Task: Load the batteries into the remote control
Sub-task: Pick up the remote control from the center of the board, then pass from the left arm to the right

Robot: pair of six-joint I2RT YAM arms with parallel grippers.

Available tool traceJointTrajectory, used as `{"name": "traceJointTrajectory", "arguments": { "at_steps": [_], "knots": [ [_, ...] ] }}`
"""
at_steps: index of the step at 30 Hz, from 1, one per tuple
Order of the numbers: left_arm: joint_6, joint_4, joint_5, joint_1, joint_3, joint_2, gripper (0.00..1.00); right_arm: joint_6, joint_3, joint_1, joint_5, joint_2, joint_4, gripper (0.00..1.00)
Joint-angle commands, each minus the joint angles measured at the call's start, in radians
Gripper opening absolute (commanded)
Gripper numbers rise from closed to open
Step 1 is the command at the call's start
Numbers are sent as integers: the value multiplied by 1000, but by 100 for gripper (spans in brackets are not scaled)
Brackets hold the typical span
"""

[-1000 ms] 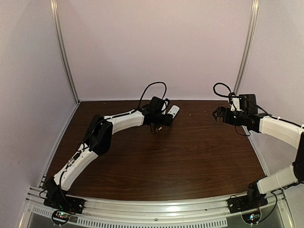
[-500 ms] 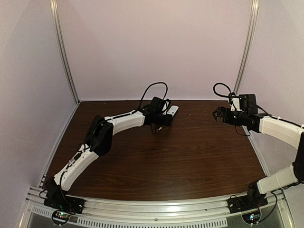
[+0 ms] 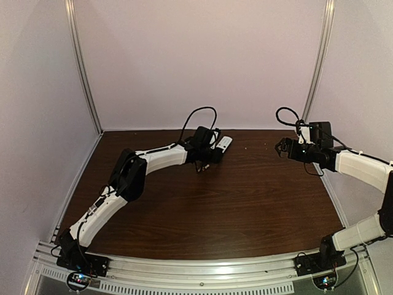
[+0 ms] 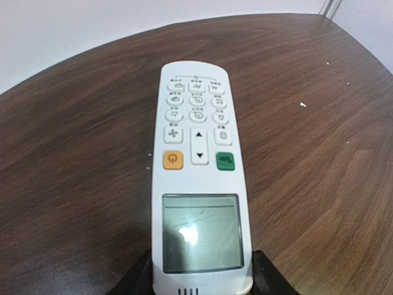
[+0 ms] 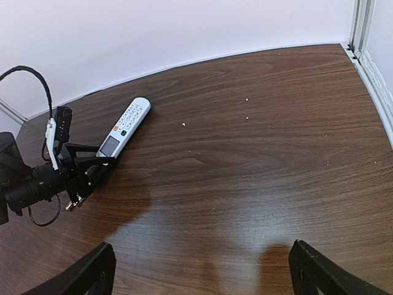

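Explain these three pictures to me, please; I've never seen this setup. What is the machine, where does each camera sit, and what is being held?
Two white robot arms are bolted at the near edge of a brown table. The overhead view looks down from behind them; the other two pictures come from a camera on each wrist. The left tool appears to grip the screen end of the remote control, which lies buttons-up on the table. The right tool is open, holds nothing and hangs above the wood. Two small batteries show on the table beside the left tool.
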Motion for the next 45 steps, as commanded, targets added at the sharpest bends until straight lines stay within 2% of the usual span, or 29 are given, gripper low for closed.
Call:
{"name": "traceJointTrajectory", "arguments": {
  "at_steps": [1,10,19,26,29,35,39,45],
  "knots": [
    [34,30,-18,-8,-114,-86,30,-5,11,-4,10,-5,-1,100],
    [64,98,73,-34,-319,-281,24,1,7,-4,-22,-9,16,100],
    [96,90,181,-67,-491,-427,21,-21,-10,-3,-49,-38,26,100],
    [168,80,309,-71,-801,-640,19,-78,-72,3,-124,-118,64,100],
    [217,24,345,-71,-917,-721,18,-103,-128,31,-132,-172,102,100],
    [228,-34,473,-71,-1078,-841,17,-158,-197,197,-144,-243,148,97],
    [202,-120,542,-69,-1054,-871,17,-215,-167,361,-44,-231,98,92],
    [177,-246,662,-37,-979,-897,17,-303,-76,582,89,-120,-9,90]
  ]
}}
